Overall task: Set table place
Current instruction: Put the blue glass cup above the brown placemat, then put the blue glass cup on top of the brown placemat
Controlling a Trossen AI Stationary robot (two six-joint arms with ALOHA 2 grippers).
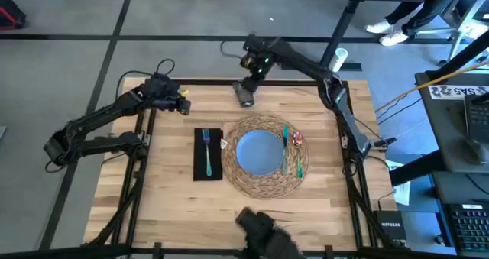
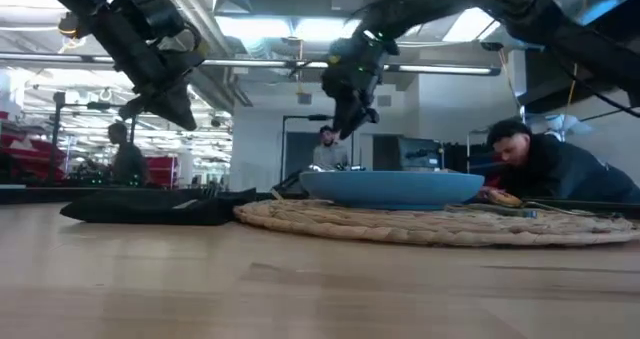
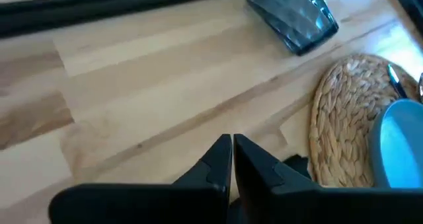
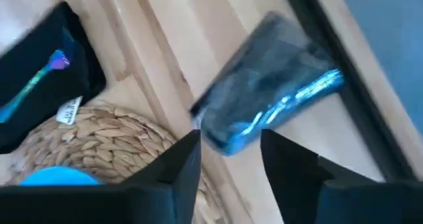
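**Glass lying on its side at the far edge of the desk**

Nearest the camera side, the woven placemat [image 1: 265, 157] is lying on the desk [image 1: 168, 213], carrying the blue plate [image 1: 258, 152] with cutlery [image 1: 290, 153] beside it. Just left, the teal fork [image 1: 207, 152] is resting on the black napkin [image 1: 208, 153]. Farther back, the left pincer [image 3: 232, 159] is hovering closed. At the far edge, the right pincer [image 4: 228, 151] is hanging open above the tipped grey glass [image 1: 244, 95].
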